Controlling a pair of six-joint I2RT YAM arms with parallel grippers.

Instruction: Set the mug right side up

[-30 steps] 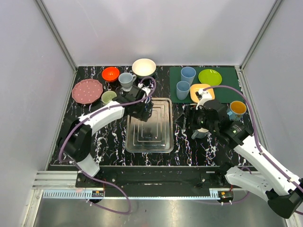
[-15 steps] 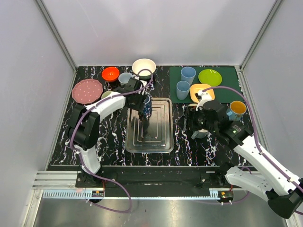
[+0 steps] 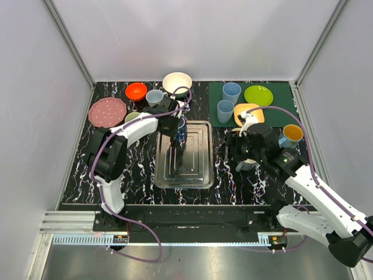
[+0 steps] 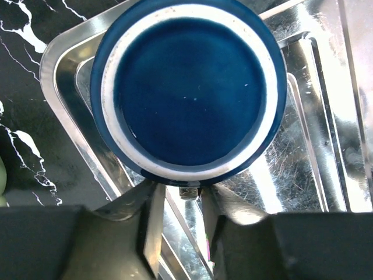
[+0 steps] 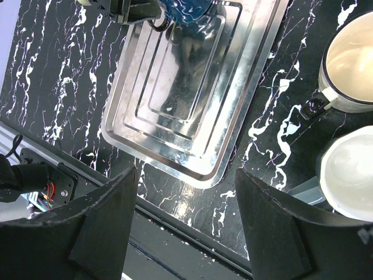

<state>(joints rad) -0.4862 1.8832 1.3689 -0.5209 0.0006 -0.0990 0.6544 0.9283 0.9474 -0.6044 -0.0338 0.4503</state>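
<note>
The mug [image 4: 189, 87] is dark blue and stands upside down, its white-ringed base facing up, in the far left corner of the steel tray [image 4: 326, 116]. My left gripper [image 4: 180, 198] has its fingers drawn close on either side of the small handle stub at the mug's near edge. From above, the mug [image 3: 180, 126] is mostly hidden under the left gripper [image 3: 176, 130] at the back of the tray [image 3: 186, 172]. The right gripper [image 5: 186, 175] hangs open and holds nothing, over the table at the tray's near right corner, beside the cream mug as seen from above.
A cream mug [image 5: 355, 58] and a pale cup [image 5: 349, 175] stand right of the tray. At the back are a pink plate [image 3: 107, 112], red bowl [image 3: 136, 90], grey mug [image 3: 154, 97], white bowl [image 3: 177, 83] and a green mat [image 3: 282, 114] with two blue cups and plates.
The left arm shifted a little at the tray's back left corner, over the blue mug. The right arm barely moved.
</note>
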